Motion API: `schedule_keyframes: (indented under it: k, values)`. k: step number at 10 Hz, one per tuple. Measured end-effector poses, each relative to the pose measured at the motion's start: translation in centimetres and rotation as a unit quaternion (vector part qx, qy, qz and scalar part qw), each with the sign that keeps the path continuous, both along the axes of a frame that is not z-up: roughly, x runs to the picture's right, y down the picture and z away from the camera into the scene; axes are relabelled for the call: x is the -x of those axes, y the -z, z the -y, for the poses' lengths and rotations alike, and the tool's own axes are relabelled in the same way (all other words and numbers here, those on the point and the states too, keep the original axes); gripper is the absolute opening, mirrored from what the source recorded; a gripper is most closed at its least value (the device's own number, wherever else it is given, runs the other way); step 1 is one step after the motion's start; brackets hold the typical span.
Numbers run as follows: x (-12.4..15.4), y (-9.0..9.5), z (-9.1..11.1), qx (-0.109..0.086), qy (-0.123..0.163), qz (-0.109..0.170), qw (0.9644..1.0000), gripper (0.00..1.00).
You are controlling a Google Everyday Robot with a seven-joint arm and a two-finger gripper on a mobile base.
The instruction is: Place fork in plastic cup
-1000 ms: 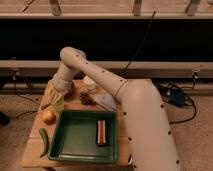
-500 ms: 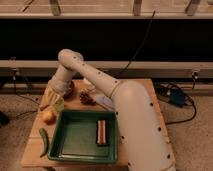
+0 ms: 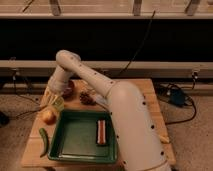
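Note:
The plastic cup point(image 3: 58, 104) is a small light-green tumbler at the left side of the wooden table point(image 3: 150, 95), just behind the tray's left corner. My gripper point(image 3: 50, 95) hangs at the end of the white arm, right above and slightly left of the cup. A thin pale piece, probably the fork point(image 3: 46, 96), shows at the gripper, slanting down toward the cup's left rim. The gripper hides part of it, so I cannot tell whether it is held.
A green tray point(image 3: 75, 140) holding a brown bar point(image 3: 101, 132) fills the table's front. A yellow round fruit point(image 3: 48, 116) and a green chili point(image 3: 44, 141) lie to its left. A dark red item point(image 3: 68, 90) and a brown clump point(image 3: 87, 97) sit behind.
The arm has swung a little to the left, bringing the gripper lower and farther left of the green cup. The objects on the table have not moved.

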State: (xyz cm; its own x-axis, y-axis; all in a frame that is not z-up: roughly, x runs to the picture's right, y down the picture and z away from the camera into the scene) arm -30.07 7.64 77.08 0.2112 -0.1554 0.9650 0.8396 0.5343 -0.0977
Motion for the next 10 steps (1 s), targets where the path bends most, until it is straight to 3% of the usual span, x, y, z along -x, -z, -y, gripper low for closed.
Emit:
schedule_keyframes:
  k: [3,4,10]
  values:
    - [0.32,-0.25,-0.04,-0.001,0.006,0.0,1.0,0.73]
    - [0.34,-0.39,-0.1,-0.001,0.008,0.0,1.0,0.78]
    - [-0.32,-0.82,0.05,-0.007,0.007,0.006,0.9999,0.8]
